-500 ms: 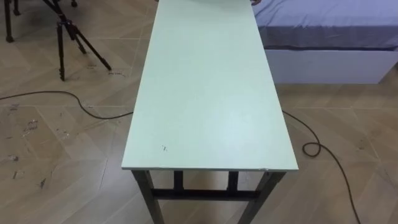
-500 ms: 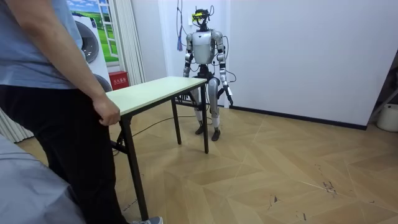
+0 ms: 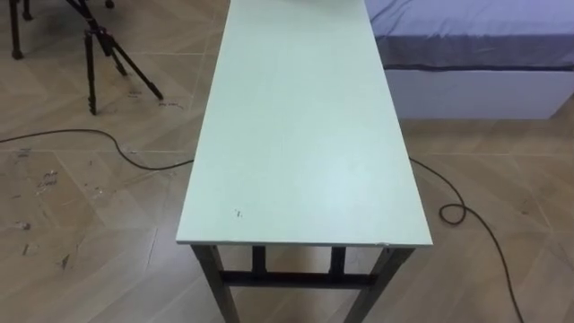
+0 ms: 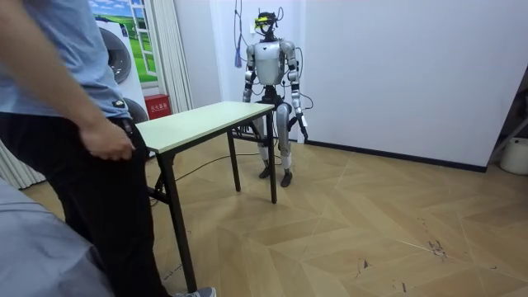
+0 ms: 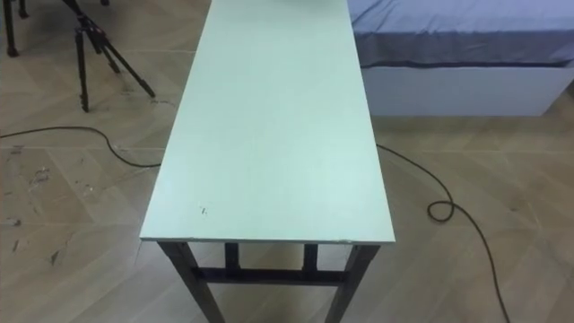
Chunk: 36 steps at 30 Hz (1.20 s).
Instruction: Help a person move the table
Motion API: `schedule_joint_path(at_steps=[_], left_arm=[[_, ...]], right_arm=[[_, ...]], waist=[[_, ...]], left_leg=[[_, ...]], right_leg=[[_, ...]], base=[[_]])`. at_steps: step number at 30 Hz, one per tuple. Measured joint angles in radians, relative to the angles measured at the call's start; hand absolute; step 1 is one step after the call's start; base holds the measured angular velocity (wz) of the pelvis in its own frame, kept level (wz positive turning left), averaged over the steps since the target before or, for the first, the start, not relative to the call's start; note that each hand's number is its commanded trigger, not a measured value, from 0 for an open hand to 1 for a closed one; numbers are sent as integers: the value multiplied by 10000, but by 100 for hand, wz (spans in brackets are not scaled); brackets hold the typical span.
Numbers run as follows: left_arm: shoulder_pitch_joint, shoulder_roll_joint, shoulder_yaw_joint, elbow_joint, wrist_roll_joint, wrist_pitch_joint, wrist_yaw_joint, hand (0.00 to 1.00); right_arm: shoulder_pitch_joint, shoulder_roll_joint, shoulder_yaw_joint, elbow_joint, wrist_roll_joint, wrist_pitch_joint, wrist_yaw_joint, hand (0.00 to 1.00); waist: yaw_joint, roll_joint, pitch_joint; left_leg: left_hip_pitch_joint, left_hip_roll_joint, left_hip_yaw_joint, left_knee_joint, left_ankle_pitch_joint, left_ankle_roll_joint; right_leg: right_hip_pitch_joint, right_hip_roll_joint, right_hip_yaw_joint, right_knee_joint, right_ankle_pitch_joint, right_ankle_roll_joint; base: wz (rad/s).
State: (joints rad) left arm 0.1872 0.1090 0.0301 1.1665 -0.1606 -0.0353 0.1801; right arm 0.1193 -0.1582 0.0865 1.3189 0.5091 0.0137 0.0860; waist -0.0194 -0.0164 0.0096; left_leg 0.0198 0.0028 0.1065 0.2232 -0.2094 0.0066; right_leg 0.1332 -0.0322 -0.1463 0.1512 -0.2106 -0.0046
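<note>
Pale-green table (image 3: 300, 135), floor (image 3: 81, 260) seemingly open alongside

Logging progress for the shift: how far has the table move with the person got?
Done: robot and person stand at opposite ends of the table. In hand: nothing yet; the table stands on the floor, the robot's end ungripped, its left hand hangs by its leg, the person's hand is beside the other end. Left: grip, lift, carry.

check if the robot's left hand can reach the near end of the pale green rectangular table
Probably yes: the left hand hangs at the robot's side close by the pale green rectangular table, whose near end shows nothing in the way.
</note>
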Motion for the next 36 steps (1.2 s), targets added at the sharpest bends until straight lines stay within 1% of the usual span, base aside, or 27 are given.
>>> schedule_joint_path(at_steps=[3,5,7,9,13,14,15,16,17,18,19,22,23,24,26,27,28,29,30,31,32,33,35,36], left_arm=[[0,20,-12,92,-425,0,-424,0],[13,21,-47,148,-1008,2,-725,0],[16,28,-50,145,-1426,2,-935,0],[4,85,-156,133,-1942,1,-1272,0],[-9,165,-259,85,-2615,3,-1765,0],[-6,168,-274,-41,-2860,27,-1926,0],[9,174,-329,-168,-2963,43,-1966,0],[9,188,-361,-419,-3226,79,-2158,0],[38,192,-453,-736,-3544,102,-2374,0],[64,189,-558,-928,-3718,107,-2451,0],[59,185,-790,-1231,-4046,111,-2683,0],[110,156,-1203,-1851,-4384,115,-3318,0],[238,169,-1363,-2312,-4440,128,-3503,0],[489,204,-1585,-2946,-4760,128,-3629,0],[797,257,-1927,-3709,-5283,106,-3867,0],[905,340,-2095,-4010,-5625,89,-3940,0],[931,386,-2236,-4172,-5887,88,-3972,0],[1032,459,-2526,-4498,-6381,92,-4013,0],[1117,489,-2675,-4756,-6681,91,-4041,0],[1176,502,-2943,-5169,-7193,91,-4155,0],[1189,519,-3283,-5564,-7602,95,-4260,0],[1219,528,-3457,-5795,-7797,103,-4309,0],[1382,556,-4007,-6740,-8328,232,-4502,0],[1395,581,-4131,-6942,-8444,243,-4576,0]], right_arm=[[-4,-52,-17,-10,-10,-27,41,0],[-4,-91,-128,-11,14,-40,134,0],[10,-123,-221,-41,38,-36,289,0],[10,-143,-229,-127,351,-34,443,0],[7,-131,-222,-413,911,-34,848,0],[28,-133,-221,-689,1025,4,1023,0],[64,-135,-214,-912,1098,28,1111,0],[146,-133,-214,-1411,1239,64,1312,0],[219,-124,-204,-1859,1333,98,1513,0],[235,-108,-199,-2052,1375,96,1594,0],[239,-58,-202,-2408,1591,100,1741,0],[467,58,-201,-3411,1960,99,2220,0],[747,72,-166,-3970,2093,102,2351,0],[1027,66,5,-4692,2366,93,2429,0],[1444,74,178,-5568,2769,88,2647,0],[1614,86,372,-5954,3062,91,2747,0],[1663,84,508,-6113,3249,90,2762,0],[1780,90,723,-6426,3526,94,2764,0],[1836,90,857,-6639,3649,95,2766,0],[1932,111,1062,-7043,3962,96,2837,0],[1976,84,1353,-7421,4339,101,2965,0],[1991,62,1516,-7619,4494,101,3037,0],[2136,29,1988,-8403,5142,106,3293,0],[2194,23,2074,-8595,5270,100,3349,0]], waist=[[-4,75,-23],[-22,130,-12],[-29,133,-10],[-14,168,-8],[-21,206,-1],[-18,211,8],[-8,239,-7],[-8,259,-4],[-2,292,-24],[0,276,-23],[-8,279,-33],[-34,267,-35],[-33,254,-38],[-22,262,-54],[-31,218,-59],[-24,216,-61],[-32,198,-52],[-46,179,-42],[-52,183,-44],[-35,221,-60],[-20,212,-53],[-17,212,-46],[-34,227,-51],[-31,229,-51]], left_leg=[[-8,0,3,6,0,0],[-7,-1,3,28,0,1],[-18,-1,1,38,0,1],[-118,6,-12,97,0,1],[-272,18,-23,185,0,1],[-342,21,-10,198,0,1],[-409,26,-9,225,0,1],[-499,29,-12,321,0,2],[-556,32,-13,360,-1,4],[-574,30,-13,358,0,5],[-602,24,-32,377,2,7],[-611,21,-119,434,2,8],[-612,19,-145,442,2,8],[-614,19,-151,441,2,7],[-607,22,-147,437,1,7],[-608,25,-148,439,2,7],[-610,25,-148,440,2,7],[-633,24,-146,458,2,7],[-656,24,-145,465,2,7],[-720,23,-146,492,1,8],[-790,20,-161,508,2,10],[-797,20,-161,503,9,19],[-767,27,-184,486,9,20],[-764,27,-191,488,9,20]], right_leg=[[-9,-2,32,5,0,0],[-2,-7,29,10,0,0],[-9,-12,-17,10,0,0],[-85,-15,-57,13,0,1],[-183,-13,-84,16,0,0],[-260,-15,-80,34,0,0],[-307,-14,-80,47,0,0],[-368,-15,-95,52,0,0],[-399,-15,-111,65,0,-1],[-417,-17,-115,76,0,-1],[-441,-21,-136,97,0,-1],[-423,-22,-249,173,0,0],[-419,-22,-278,177,0,0],[-422,-22,-292,181,0,0],[-424,-19,-278,182,0,0],[-432,-15,-266,191,0,0],[-434,-16,-264,196,0,0],[-447,-17,-271,208,0,1],[-469,-18,-271,216,0,1],[-517,-18,-266,222,-1,1],[-550,-23,-271,242,0,1],[-598,-24,-268,261,0,1],[-626,-24,-265,358,-2,3],[-625,-24,-264,358,-2,3]], base=[[0],[0],[0],[0],[0],[0],[0],[3],[4],[3],[6],[7],[6],[3],[0],[0],[0],[0],[0],[0],[0],[0],[0],[0]])
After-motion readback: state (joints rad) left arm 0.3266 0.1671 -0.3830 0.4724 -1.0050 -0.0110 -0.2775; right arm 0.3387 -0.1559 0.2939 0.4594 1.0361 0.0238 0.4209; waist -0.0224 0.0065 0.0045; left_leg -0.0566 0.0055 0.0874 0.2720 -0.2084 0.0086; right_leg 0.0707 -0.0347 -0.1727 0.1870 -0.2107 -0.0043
